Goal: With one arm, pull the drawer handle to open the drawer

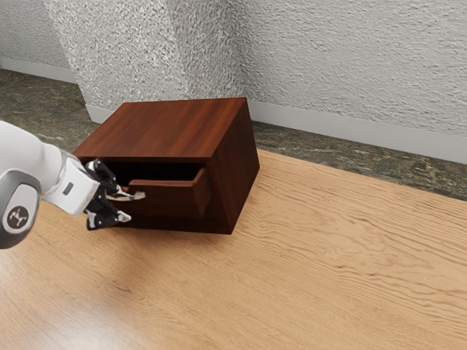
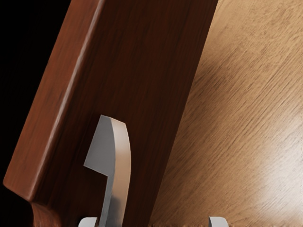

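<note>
Drawer (image 1: 171,193) stands part-way out of the cabinet (image 1: 175,127), front panel clear of the carcass; a dark gap shows above the panel, into the cabinet's interior; front looks straight, parallel to the cabinet's front.

Cabinet: dark red-brown wood, sitting on the light wooden desk (image 1: 328,255), towards the exterior view's left, close to the rough grey wall (image 1: 328,51).

Arm (image 1: 29,182) enters from the exterior view's left, low over the desk; end effector (image 1: 130,206) is right at the drawer front, at its end on the exterior view's left.

End effector state: fingers apart, wide; one above and one below in the exterior view, not closed on anything I can make out.

Wrist view: drawer front (image 2: 118,71) runs slantwise, desk (image 2: 255,118) bare beside it; curved grey handle (image 2: 111,161) stands off the panel; two pale fingertips (image 2: 88,222) at the lower edge, well apart; handle lies between them, just beside one and far from the other; actual contact with that near finger cannot be told.
</note>
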{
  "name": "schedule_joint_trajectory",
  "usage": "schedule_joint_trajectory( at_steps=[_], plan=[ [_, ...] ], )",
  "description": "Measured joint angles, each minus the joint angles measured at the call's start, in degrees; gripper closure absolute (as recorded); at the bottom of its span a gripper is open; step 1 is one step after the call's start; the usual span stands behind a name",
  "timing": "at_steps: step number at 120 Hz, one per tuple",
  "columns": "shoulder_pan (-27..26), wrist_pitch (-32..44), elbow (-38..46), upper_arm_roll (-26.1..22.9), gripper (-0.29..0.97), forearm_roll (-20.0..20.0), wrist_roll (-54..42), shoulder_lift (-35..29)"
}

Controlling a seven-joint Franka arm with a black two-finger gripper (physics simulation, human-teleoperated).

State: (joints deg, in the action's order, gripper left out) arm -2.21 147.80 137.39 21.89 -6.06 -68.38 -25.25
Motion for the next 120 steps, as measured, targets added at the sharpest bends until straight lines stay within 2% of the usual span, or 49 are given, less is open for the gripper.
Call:
schedule_joint_trajectory(
  at_steps=[21,39,56,71,94,120],
  plan=[
    [1.2,-0.4,2.1,-0.4,0.43,-0.5,-0.1,-2.5],
    [1.6,-0.3,3.2,-0.7,0.51,-0.1,0.0,-3.7],
    [3.3,-1.1,4.2,-3.6,0.46,1.0,0.0,-4.9],
    [4.0,-2.3,4.4,-4.5,0.56,0.8,0.1,-5.7],
    [5.5,-4.3,5.7,-5.6,0.57,0.0,0.4,-7.9],
    [7.9,-6.0,7.5,-7.6,0.51,0.1,0.3,-10.6]
  ],
)
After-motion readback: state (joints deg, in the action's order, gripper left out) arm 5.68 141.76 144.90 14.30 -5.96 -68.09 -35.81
